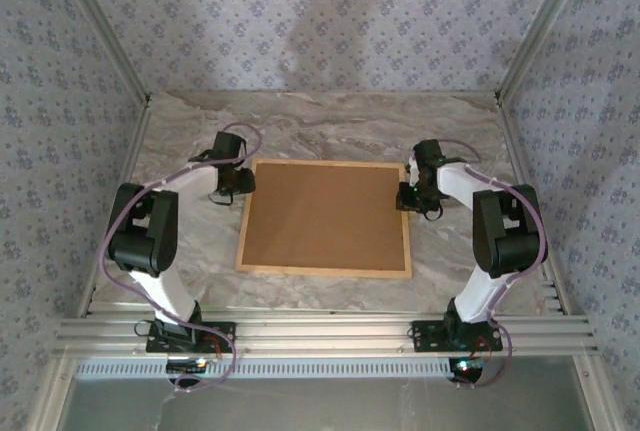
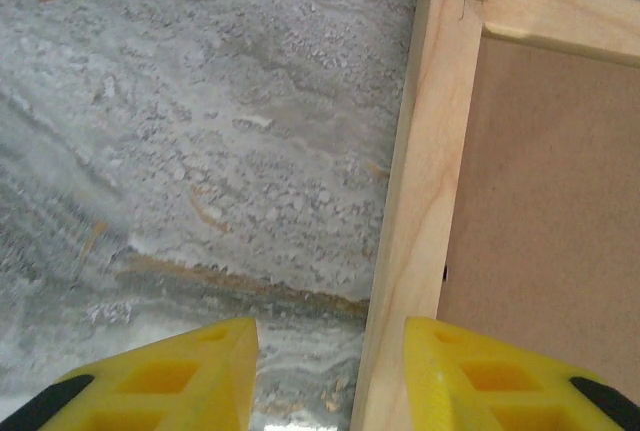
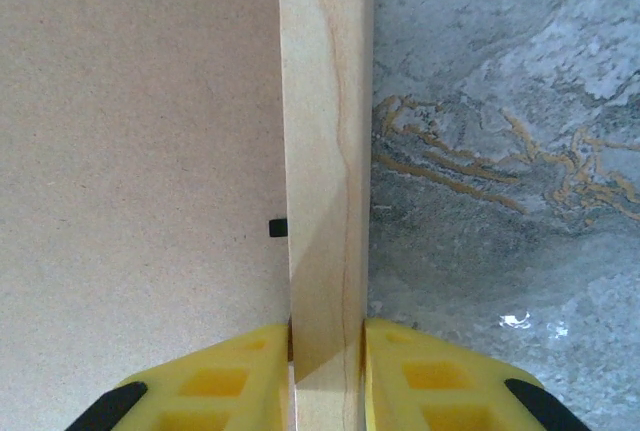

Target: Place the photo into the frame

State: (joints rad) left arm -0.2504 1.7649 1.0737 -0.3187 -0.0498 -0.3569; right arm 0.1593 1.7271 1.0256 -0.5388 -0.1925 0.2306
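The frame (image 1: 322,270), light wood, lies back up in the middle of the marble table, and its brown board (image 1: 325,213) fills it. The photo is hidden. My left gripper (image 1: 240,183) is at the frame's left rail near the far corner. In the left wrist view this gripper (image 2: 330,351) is open: the rail (image 2: 420,181) runs between the yellow fingers, with a gap on the table side. My right gripper (image 1: 408,196) is at the right rail near the far corner. Seen from the right wrist, that gripper (image 3: 326,351) is shut on the rail (image 3: 325,151), a finger pressed against each side.
Grey veined marble table (image 1: 330,121) lies all round the frame. Patterned walls stand at the back and both sides. An aluminium rail (image 1: 320,336) with the arm bases runs along the near edge. A small black tab (image 3: 278,228) sits on the board by the right rail.
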